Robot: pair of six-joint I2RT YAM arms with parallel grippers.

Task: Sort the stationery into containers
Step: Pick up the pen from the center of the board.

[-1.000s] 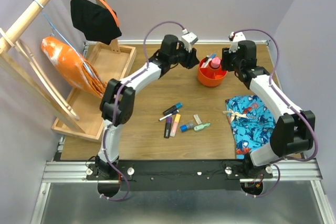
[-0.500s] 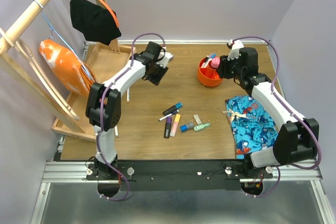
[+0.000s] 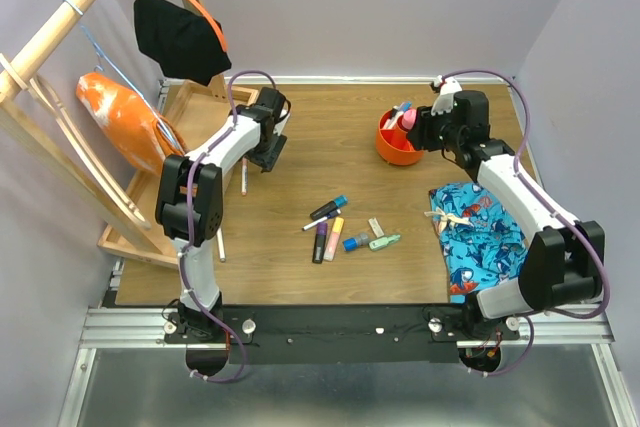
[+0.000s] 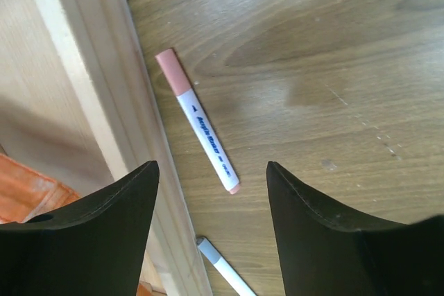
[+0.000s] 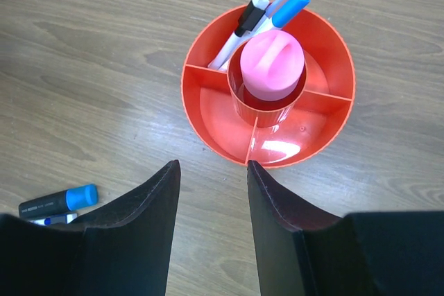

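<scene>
Wood-grain desk (image 3: 285,269) carries a pink-capped white pen (image 4: 202,136) just beside the light-wood tray rim (image 4: 83,81), below the released left claw (image 4: 209,168). Descent should centre on the barrel, keeping the tray-side finger clear of the rim. The right claw (image 5: 211,164), also released, hovers over the orange-red divided pot (image 5: 208,109).

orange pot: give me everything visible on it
The pot is round, glossy orange-red plastic, upright on the wooden table. Its central cup holds a wide, round-topped pink object. Thin walls split the outer ring into compartments. The far one holds a black-capped pen and a blue-capped pen, leaning over the rim; the near ones are empty. The open right gripper is close, not touching.
</scene>
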